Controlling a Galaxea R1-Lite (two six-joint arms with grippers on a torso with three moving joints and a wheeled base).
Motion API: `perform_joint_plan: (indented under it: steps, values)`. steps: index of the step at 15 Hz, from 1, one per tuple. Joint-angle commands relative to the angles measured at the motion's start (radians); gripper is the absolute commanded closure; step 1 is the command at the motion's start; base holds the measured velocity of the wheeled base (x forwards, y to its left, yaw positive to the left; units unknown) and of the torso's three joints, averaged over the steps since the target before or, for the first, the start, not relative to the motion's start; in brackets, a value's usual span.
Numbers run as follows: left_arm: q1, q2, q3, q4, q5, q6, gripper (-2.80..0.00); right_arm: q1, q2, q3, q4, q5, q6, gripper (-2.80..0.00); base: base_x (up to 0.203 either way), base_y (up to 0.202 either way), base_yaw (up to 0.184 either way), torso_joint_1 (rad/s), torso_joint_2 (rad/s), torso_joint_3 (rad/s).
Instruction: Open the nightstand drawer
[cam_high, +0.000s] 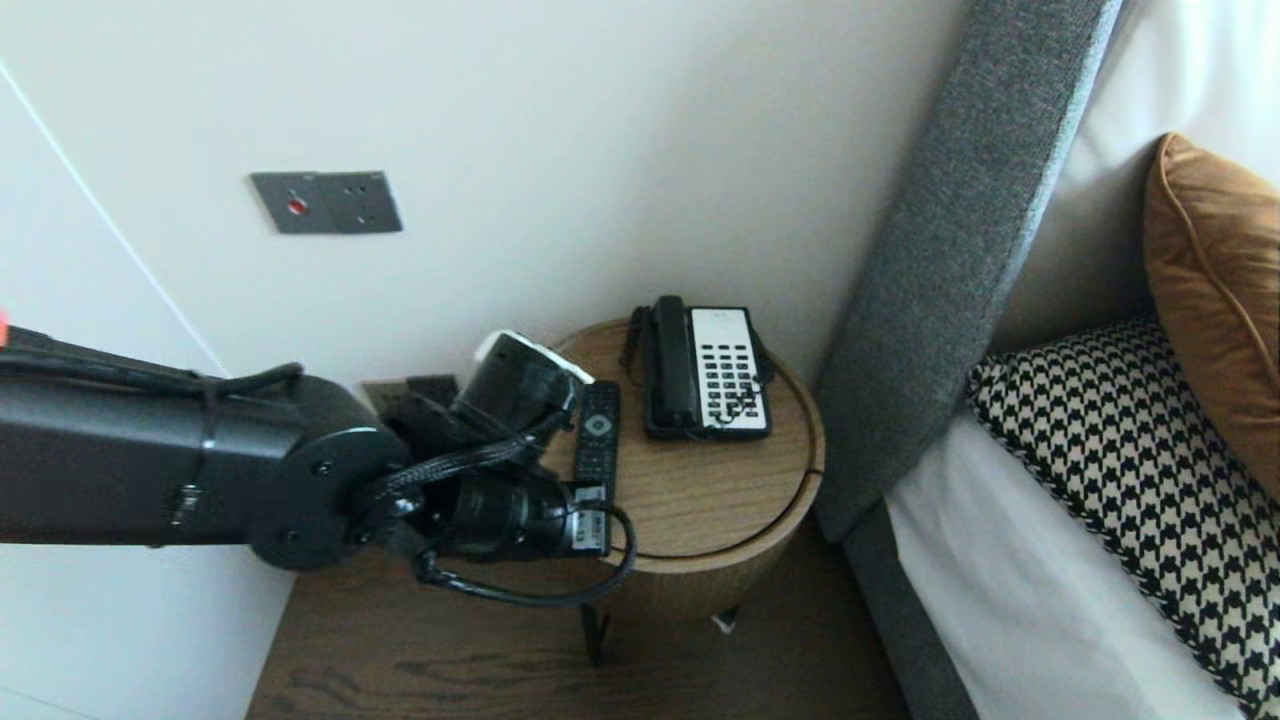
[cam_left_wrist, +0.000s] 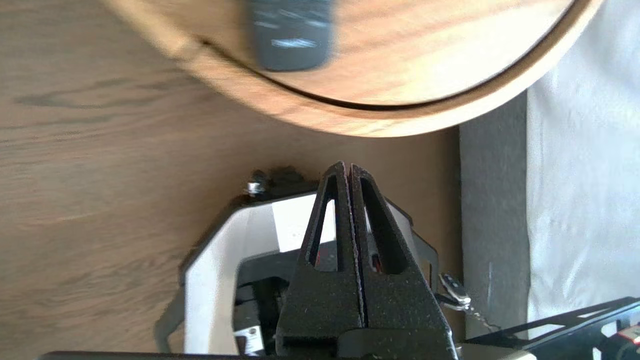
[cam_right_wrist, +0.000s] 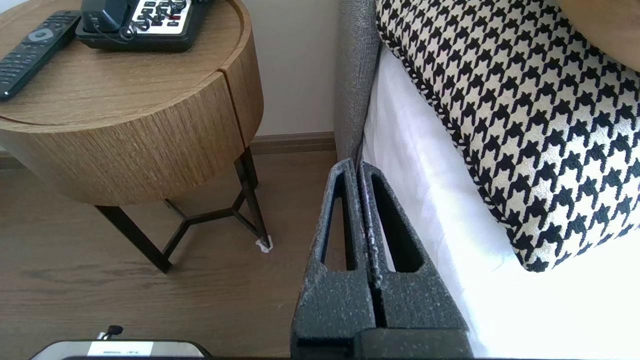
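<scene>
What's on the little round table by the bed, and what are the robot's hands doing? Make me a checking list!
Surface: round wooden bedside table, standing on dark metal legs.
Job's things: long black remote control, lying flat on the table's left side, nothing touching it.
Clutter: black-and-white desk telephone beside the remote, handset on its cradle.
Hands: left hand shut and empty, just off the table's front edge near the remote's end; right hand shut and empty, low beside the bed.
Cables: black cable looping under the left arm's wrist; telephone's curly cord.
Surroundings: grey fabric headboard, black-and-white houndstooth pillow, grey wall switch plate, wooden floor.
</scene>
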Motion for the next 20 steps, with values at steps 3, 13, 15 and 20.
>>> perform_joint_plan:
  steps: [3, 13, 15, 20]
  values:
    - [-0.043, 0.153, -0.087, -0.012, 0.025, -0.033, 0.00, 0.000, -0.003, 0.000, 0.000, 0.000, -0.001, 0.00, 0.000, 0.000, 0.000, 0.000, 0.00, 0.000]
    - [-0.057, 0.266, -0.138, -0.086, 0.122, -0.066, 0.00, 0.000, -0.001, 0.000, 0.000, 0.000, -0.001, 0.00, 0.000, 0.000, 0.000, 0.000, 0.00, 0.000]
    - [-0.057, 0.275, -0.148, -0.087, 0.118, -0.067, 0.00, 0.000, -0.002, 0.000, 0.000, 0.000, -0.001, 0.00, 0.000, 0.000, 0.000, 0.000, 0.00, 0.000]
    - [-0.058, 0.286, -0.145, -0.087, 0.114, -0.070, 0.00, 0.000, -0.002, 0.000, 0.000, 0.000, -0.001, 0.00, 0.000, 0.000, 0.000, 0.000, 0.00, 0.000]
